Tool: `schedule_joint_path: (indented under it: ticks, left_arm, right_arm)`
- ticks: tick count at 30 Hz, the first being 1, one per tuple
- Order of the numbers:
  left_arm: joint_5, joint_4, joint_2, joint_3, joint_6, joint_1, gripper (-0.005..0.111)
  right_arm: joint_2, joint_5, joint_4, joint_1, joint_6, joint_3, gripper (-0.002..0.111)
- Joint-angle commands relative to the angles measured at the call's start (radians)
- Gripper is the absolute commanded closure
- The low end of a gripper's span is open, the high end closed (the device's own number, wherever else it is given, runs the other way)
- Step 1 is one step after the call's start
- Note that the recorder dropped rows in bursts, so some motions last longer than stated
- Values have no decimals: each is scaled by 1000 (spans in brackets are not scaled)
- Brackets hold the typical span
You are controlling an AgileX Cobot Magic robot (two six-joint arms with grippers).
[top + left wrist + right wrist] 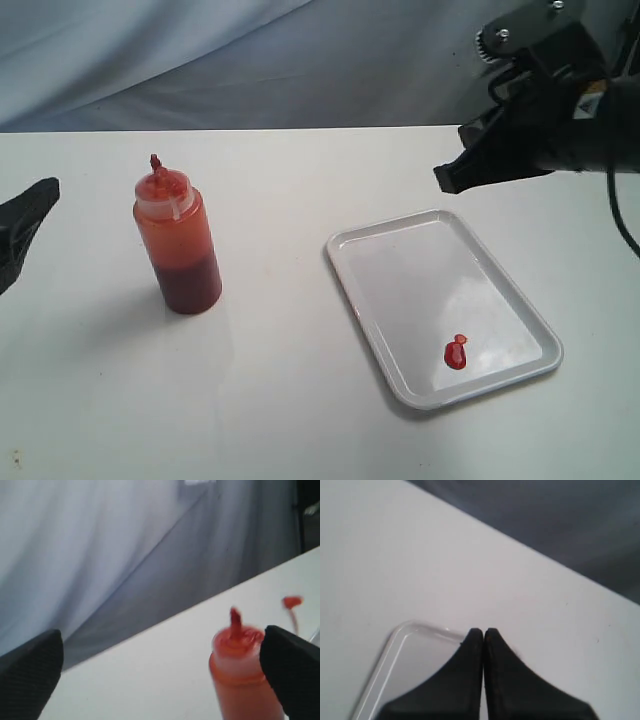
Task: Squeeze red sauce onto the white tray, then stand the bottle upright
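Exterior view, from the left: the left gripper hangs well to the left of the bottle, apart from it; in the left wrist view its fingers are spread wide and grasp nothing. The bottle stands upright on the table, nozzle up, with dark red sauce filling roughly its lower third. To the right of the bottle, well apart, lies the white tray, and a small red blob sits in the part of it farthest from the bottle. Farther right again, raised off the table, is the right gripper; the right wrist view shows its fingertips clenched together on nothing.

Both halves of the task look done. If the bottle needs handling again, I judge it light and bottom-heavy, with thin, soft walls that give under pressure and a stained surface that may be slick. The best hold is around the middle of the body, just above the sauce line, with a gentle close; whether the cap is on I cannot tell, so a hard squeeze could spurt sauce
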Motion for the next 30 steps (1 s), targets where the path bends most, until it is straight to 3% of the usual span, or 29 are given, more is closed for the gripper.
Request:
schedule_joint_path:
  ticks: [1,7,15,30]
  left_arm:
    - [-152,81,-134,19,-97,2,2]
    - [-320,153,-228,19,-264,2,2]
    - [-580,285,-234,19,-270,2,2]
    - [-587,333,-234,19,-354,2,2]
  right_arm:
    - [-85,-258,41,-6,21,150,108]
    - [-98,-259,80,-6,21,192,108]
    - [-98,-259,80,-6,21,192,108]
    - [-98,-259,88,-6,21,192,108]
